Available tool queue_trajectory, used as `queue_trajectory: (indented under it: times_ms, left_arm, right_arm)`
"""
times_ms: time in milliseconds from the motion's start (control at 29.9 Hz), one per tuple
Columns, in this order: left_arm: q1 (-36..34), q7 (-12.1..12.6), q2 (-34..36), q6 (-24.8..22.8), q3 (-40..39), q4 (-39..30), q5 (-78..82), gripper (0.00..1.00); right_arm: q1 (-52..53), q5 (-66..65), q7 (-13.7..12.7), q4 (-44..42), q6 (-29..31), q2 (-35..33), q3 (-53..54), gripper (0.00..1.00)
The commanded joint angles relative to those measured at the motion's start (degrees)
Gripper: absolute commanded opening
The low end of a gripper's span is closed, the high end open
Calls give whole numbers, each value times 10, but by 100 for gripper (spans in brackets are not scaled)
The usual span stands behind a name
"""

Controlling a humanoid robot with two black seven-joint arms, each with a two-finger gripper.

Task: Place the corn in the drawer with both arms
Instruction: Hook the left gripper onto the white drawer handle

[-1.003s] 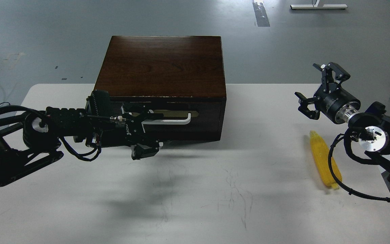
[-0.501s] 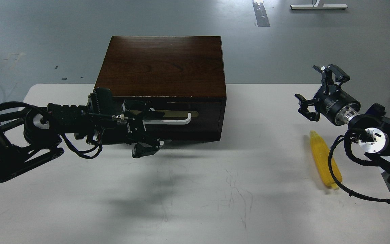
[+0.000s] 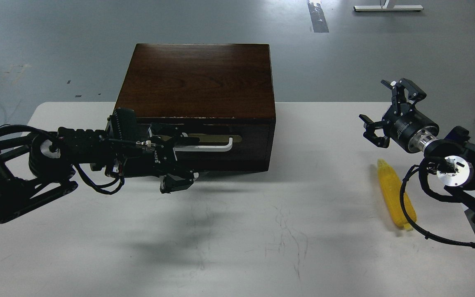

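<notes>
Corn (image 3: 394, 194) flat on white table (image 3: 237, 231) at right side, well apart from closed drawer (image 3: 221, 146) in dark wooden cabinet (image 3: 198, 80). Right gripper (image 3: 391, 111) raised just beyond tapered end of corn, fingers spread wide, holding nothing. Left gripper (image 3: 177, 159) at drawer front beside white handle (image 3: 210, 146), upper finger at handle's left end; grip state cannot be told.

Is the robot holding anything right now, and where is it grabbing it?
The right gripper is open and empty; the corn lies untouched. The left gripper is at the drawer's white handle, but a grip cannot be told.
</notes>
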Motion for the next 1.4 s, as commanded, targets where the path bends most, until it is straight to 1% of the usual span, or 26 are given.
queue_trajectory:
  times_ms: [0, 401, 535, 1103, 1370]
  left_arm:
    - [2, 0, 1, 0, -1, -1, 0, 78]
    - [0, 0, 2, 0, 0, -10, 0, 78]
    - [-4, 0, 0, 0, 18, -10, 0, 78]
    - [-7, 0, 6, 0, 19, -14, 0, 78]
    - [-5, 0, 27, 0, 19, -42, 0, 79]
  right_arm:
    - [-1, 0, 0, -1, 0, 0, -1, 100]
    - [-7, 0, 0, 0, 0, 0, 1, 100]
    - [-9, 0, 0, 0, 0, 0, 3, 100]
    - [-12, 0, 0, 0, 0, 0, 5, 100]
    - [-15, 1, 0, 1, 0, -1, 5, 100]
